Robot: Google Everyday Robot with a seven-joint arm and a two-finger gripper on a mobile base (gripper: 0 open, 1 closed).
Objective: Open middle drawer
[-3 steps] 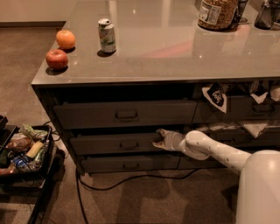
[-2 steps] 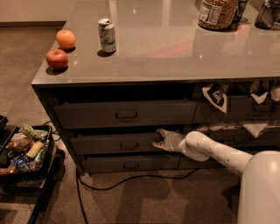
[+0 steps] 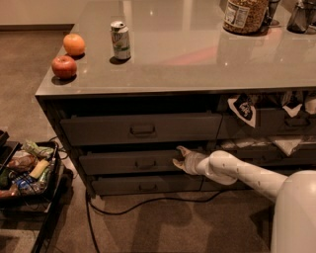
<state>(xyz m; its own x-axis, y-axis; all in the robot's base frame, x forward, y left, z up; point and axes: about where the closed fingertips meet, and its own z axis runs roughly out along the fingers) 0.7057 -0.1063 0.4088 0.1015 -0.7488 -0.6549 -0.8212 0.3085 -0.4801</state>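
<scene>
The middle drawer (image 3: 128,162) is the low, dark grey front between a taller top drawer (image 3: 140,128) and the lowest drawer (image 3: 145,186). Its small loop handle (image 3: 145,164) sits at the centre of the front. My gripper (image 3: 177,157) is at the drawer's right end, right of the handle and apart from it. It is open, one finger (image 3: 182,149) at the front's upper edge and the other lower down. The white arm (image 3: 237,170) reaches in from the lower right. The drawer's inside is hidden.
On the counter top (image 3: 197,54) stand an apple (image 3: 64,66), an orange (image 3: 74,44), a can (image 3: 120,40) and a jar (image 3: 243,15). A black cart (image 3: 29,173) with packets stands at the left. A cable (image 3: 148,205) lies on the carpet. Drawers with packets in them are at the right side.
</scene>
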